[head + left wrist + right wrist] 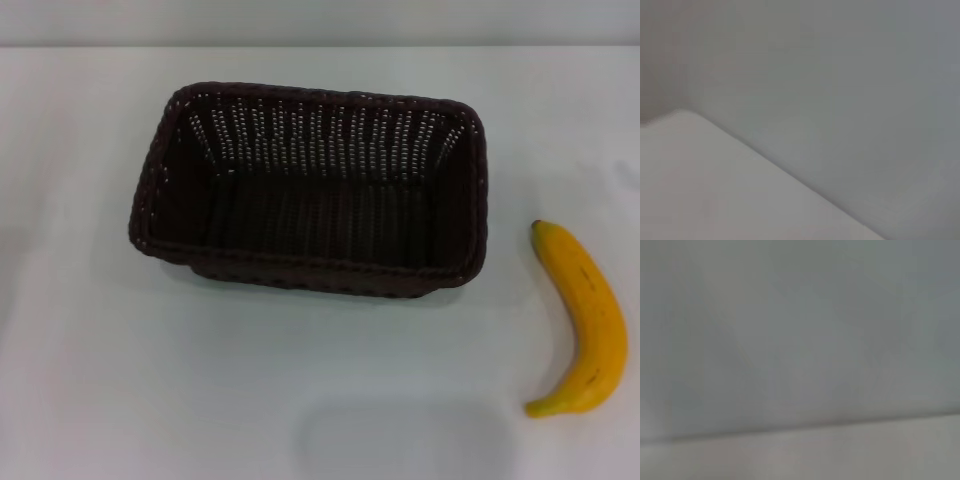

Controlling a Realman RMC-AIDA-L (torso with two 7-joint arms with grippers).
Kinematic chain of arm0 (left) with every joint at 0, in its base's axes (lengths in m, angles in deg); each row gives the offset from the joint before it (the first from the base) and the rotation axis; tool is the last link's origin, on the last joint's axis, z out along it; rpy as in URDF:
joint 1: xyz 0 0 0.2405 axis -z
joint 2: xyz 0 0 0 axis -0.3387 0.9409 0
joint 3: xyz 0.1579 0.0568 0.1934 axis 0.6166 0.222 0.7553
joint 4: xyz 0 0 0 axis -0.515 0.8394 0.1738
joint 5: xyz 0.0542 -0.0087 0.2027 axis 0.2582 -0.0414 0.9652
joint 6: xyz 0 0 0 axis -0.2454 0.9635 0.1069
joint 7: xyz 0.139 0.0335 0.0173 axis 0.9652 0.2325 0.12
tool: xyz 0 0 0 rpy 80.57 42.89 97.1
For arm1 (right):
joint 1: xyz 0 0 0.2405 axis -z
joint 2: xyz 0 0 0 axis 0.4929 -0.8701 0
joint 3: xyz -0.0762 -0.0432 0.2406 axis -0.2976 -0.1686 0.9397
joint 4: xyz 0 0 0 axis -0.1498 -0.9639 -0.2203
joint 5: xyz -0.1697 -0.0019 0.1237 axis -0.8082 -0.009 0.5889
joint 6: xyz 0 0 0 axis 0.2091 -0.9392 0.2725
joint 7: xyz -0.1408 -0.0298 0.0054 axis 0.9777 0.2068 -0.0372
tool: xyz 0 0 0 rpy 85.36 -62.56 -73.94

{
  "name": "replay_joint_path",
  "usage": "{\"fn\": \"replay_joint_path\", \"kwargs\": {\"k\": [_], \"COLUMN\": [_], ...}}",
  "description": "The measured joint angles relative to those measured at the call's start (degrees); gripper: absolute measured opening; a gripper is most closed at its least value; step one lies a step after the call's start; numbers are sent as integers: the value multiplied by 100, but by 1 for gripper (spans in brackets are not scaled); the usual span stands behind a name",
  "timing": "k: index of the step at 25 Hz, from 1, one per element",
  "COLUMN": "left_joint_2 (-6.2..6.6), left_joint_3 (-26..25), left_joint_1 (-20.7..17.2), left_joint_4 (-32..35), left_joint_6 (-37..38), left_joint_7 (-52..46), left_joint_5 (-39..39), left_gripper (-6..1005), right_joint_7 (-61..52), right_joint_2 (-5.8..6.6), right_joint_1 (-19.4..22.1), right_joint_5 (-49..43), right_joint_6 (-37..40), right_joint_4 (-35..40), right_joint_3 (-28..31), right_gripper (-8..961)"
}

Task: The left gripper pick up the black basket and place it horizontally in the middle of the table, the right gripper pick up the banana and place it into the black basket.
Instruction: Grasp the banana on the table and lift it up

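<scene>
The black basket (312,190) stands upright and empty on the white table (150,380) in the head view, a little back of the middle, with its long side running left to right. The yellow banana (585,320) lies on the table to the right of the basket, apart from it, dark tip toward the back. Neither gripper shows in any view. The left wrist view shows only a corner of the table (715,190) against a grey wall, and the right wrist view shows only a strip of table edge (840,450) below a grey wall.
The table's back edge meets a grey wall (320,20) at the top of the head view. A faint shadow lies on the table in front of the basket.
</scene>
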Motion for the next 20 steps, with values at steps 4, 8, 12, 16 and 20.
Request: {"fn": "replay_joint_path", "kwargs": {"k": [4,8,12,16,20], "left_joint_2": [-28,-138,-314,-394,-377], "left_joint_3": [-9,-122,-146,-147,-138], "left_joint_1": [16,9,-9,25,91], "left_joint_4": [-3,-11,-38,-187,-233], "left_joint_6": [263,297,342,378,388], "left_joint_7": [568,1374,2276,2925,3016], "left_joint_5": [-384,-977,-1752,-2383,-2457], "left_gripper": [735,734,733,733,733], "right_joint_7": [-1743,-3206,-4390,-5153,-5658], "right_joint_2": [-159,-164,-182,-206,-223], "right_joint_1": [-12,-221,-714,-1069,-1251], "right_joint_5": [-1712,-3014,-3888,-4273,-4436], "right_joint_6": [-693,-1438,-2423,-2971,-3145], "right_joint_4": [-1596,-2519,-2800,-2801,-2776], "right_joint_3": [-765,-1761,-2626,-3275,-3839], "right_gripper": [850,848,847,845,832]}}
